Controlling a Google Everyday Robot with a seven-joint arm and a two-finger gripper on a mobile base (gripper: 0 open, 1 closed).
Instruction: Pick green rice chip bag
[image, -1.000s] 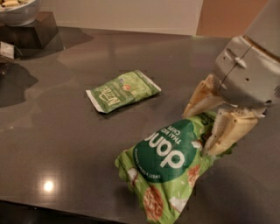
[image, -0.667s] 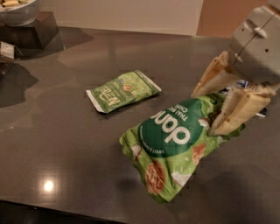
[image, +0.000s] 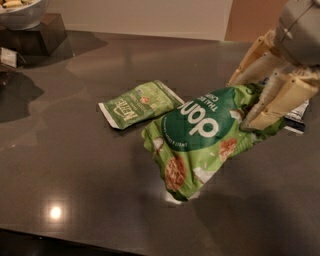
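The green rice chip bag (image: 197, 142) is a puffy light-green bag with a dark-green circle and white lettering. It hangs tilted over the dark table (image: 75, 170), its lower end near the surface. My gripper (image: 247, 102) comes in from the upper right and is shut on the bag's upper right end, one cream finger (image: 277, 102) in front and the other behind.
A smaller flat green packet (image: 140, 104) with white ends lies on the table just left of the bag. A white bowl (image: 20, 11) on a dark stand sits at the far left corner. A dark packet (image: 298, 117) lies behind my gripper at the right edge.
My gripper has risen and moved up-right with the bag in it. The bag has lifted off the table and now hangs tilted.
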